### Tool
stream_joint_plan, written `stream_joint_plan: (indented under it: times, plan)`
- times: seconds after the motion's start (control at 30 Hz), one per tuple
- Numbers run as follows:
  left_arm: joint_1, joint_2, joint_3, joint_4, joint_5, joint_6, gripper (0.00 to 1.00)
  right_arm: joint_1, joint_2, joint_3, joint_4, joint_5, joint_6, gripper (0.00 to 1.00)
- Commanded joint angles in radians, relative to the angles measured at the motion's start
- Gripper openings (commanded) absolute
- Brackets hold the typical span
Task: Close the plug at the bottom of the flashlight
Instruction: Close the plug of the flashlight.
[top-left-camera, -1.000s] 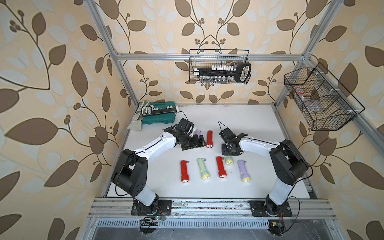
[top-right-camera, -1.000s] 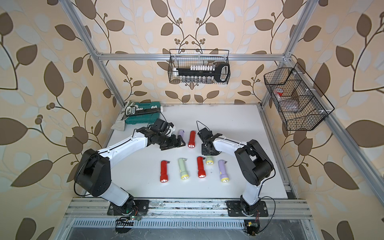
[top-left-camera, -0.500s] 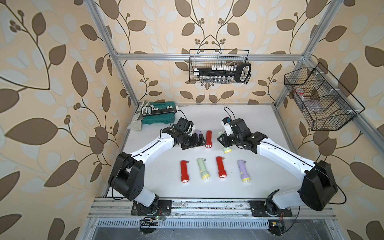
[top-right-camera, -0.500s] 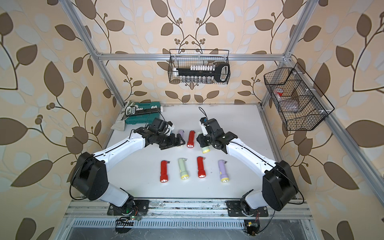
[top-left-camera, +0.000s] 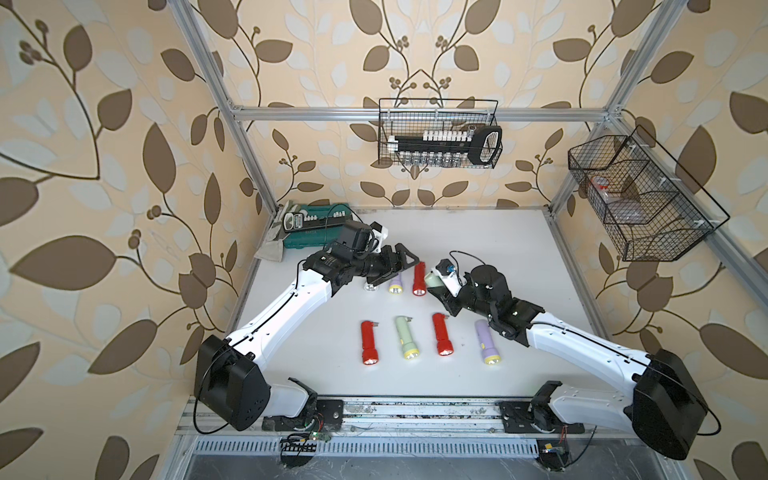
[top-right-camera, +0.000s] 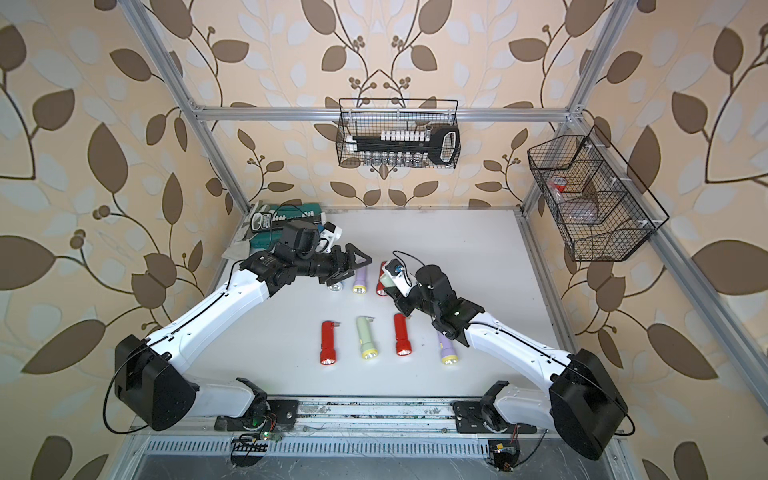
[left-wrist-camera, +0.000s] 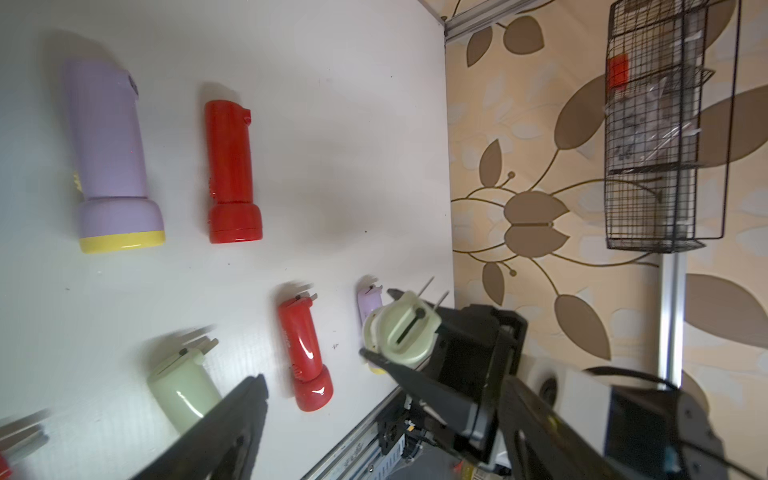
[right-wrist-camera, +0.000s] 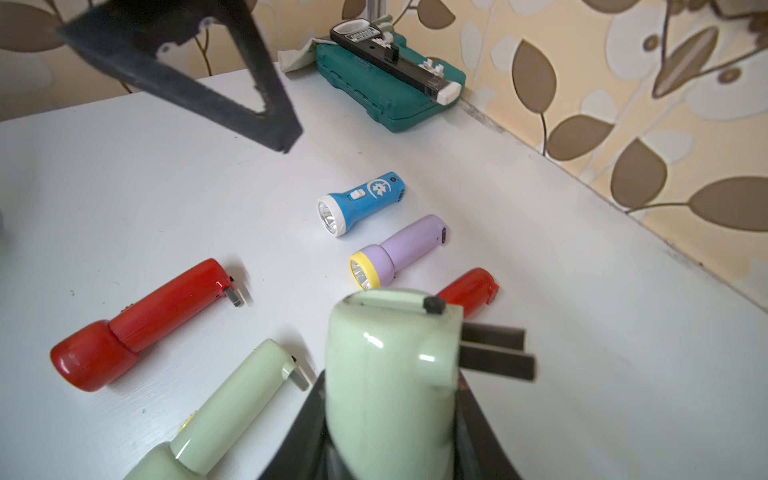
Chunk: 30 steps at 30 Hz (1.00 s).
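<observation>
over the middle of the table (top-left-camera: 478, 241), the right gripper (top-left-camera: 438, 289) is clamped around a pale green flashlight (right-wrist-camera: 386, 374), held clear of the surface with its tail end facing the left gripper (top-left-camera: 405, 266). two plug prongs (right-wrist-camera: 492, 351) stick out sideways from that tail, not folded in. the left gripper stands wide with nothing in it, near the flashlight but apart from it. a red flashlight (top-left-camera: 419, 279) lies on the table between them, a lilac flashlight (top-left-camera: 486, 343) under the right arm, and a teal case (top-left-camera: 320, 237) in the far corner.

White arm links (top-left-camera: 291, 307), black joints (top-left-camera: 228, 386), thin black cables (top-left-camera: 297, 272); black fingers (right-wrist-camera: 137, 75) seemingly triangular, though blurred.
</observation>
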Motion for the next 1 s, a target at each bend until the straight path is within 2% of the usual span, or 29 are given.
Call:
stream_joint_plan:
  times: [0.0,0.13,0.33,0.73,0.97]
  plan:
    - [0.010,0.021,-0.049,0.159,0.134,-0.181,0.87,0.021,-0.003,-0.045,0.200,0.056,-0.168,0.00]
    - [0.010,0.039,-0.147,0.334,0.188,-0.373,0.84,0.070,0.027,-0.087,0.287,0.118,-0.244,0.00]
    - [0.010,0.049,-0.242,0.478,0.194,-0.524,0.76,0.091,0.050,-0.125,0.389,0.151,-0.287,0.00]
    - [0.009,0.063,-0.304,0.617,0.228,-0.635,0.54,0.091,0.092,-0.102,0.397,0.131,-0.243,0.00]
    - [0.009,0.058,-0.326,0.657,0.245,-0.660,0.48,0.089,0.089,-0.107,0.419,0.110,-0.208,0.00]
